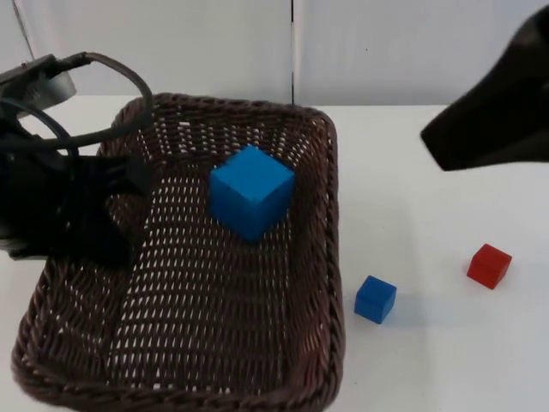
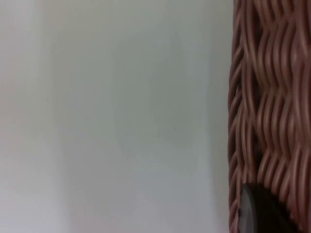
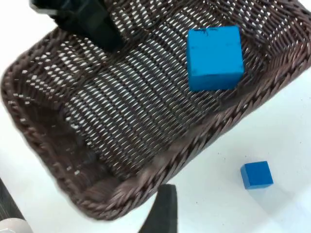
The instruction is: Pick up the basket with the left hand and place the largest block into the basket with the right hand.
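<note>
Largest blue block [image 1: 250,190] lies in the basket [image 1: 330,257]; left hand [image 1: 129,176] grips its rim; right hand is empty, its opening unclear; task looks done.

The dark brown rectangular wicker basket [image 1: 326,257] is woven of rough, ribbed strands with an open-mesh floor. The large blue cube [image 1: 250,190], small blue cube [image 1: 375,299] and small red cube [image 1: 489,265] look smooth and matt. The white table top [image 1: 429,360] is smooth, faintly sheened.

No text, label, brand or number can be read — not on any surface here.
</note>
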Controlling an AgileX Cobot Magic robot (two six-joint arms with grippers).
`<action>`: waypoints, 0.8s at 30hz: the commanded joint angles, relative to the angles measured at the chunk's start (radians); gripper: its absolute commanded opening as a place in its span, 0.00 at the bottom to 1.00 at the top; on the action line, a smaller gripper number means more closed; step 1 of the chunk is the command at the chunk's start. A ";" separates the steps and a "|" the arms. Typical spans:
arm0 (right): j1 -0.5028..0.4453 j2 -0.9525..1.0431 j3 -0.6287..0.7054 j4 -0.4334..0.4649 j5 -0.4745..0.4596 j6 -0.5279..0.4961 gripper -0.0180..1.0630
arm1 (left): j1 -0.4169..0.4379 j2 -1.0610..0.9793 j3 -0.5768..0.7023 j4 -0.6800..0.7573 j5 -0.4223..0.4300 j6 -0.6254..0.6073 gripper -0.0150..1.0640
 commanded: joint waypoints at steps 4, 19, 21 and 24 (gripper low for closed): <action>0.000 -0.067 0.040 0.003 0.002 0.008 0.70 | -0.003 0.083 -0.002 -0.054 -0.117 0.027 0.01; 0.000 -0.132 0.162 -0.001 -0.009 0.008 0.70 | -0.003 0.395 -0.180 -0.108 -0.175 0.106 0.01; 0.000 -0.132 0.162 -0.001 -0.012 0.008 0.70 | -0.003 0.411 -0.214 -0.106 -0.168 0.106 0.01; 0.000 -0.132 0.162 -0.001 -0.012 0.008 0.70 | -0.003 0.417 -0.235 -0.104 -0.169 0.106 0.02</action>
